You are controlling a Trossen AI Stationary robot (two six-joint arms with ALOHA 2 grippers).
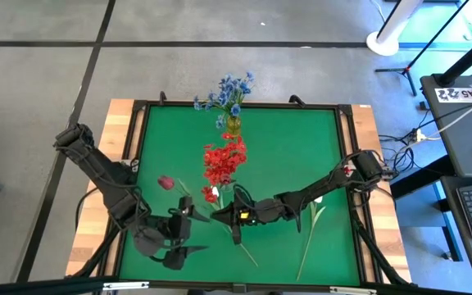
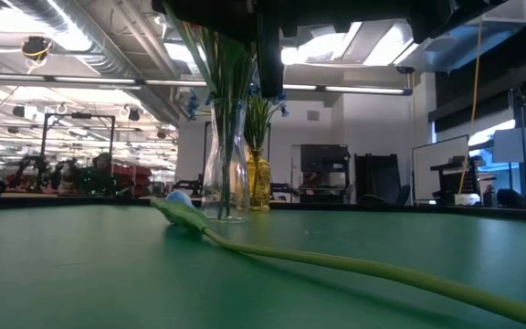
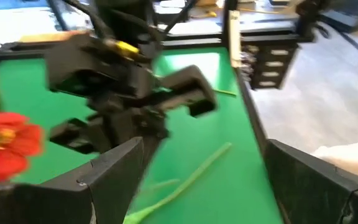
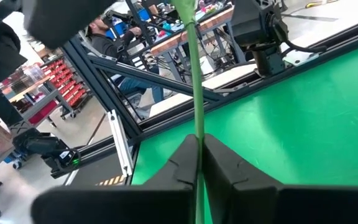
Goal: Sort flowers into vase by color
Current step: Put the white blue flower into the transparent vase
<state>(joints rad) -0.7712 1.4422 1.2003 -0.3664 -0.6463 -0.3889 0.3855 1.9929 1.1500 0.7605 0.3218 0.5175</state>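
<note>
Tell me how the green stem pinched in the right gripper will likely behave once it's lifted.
The right gripper is shut on a thin green stem, gripped at one point only, so the free length will probably sag or swing. It looks slender and likely light. The narrow, smooth stem may twist or slide between the fingers. The left gripper moves open nearby.

In the right wrist view the green stem (image 4: 197, 93) clamped in the right pincer (image 4: 199, 163) runs off the picture's edge, so its bloom is unseen. The left wrist view is blurred; its red flower (image 3: 5, 146) is cut by the frame. In the low view the arms hide the vase's (image 2: 225, 174) blooms.
</note>
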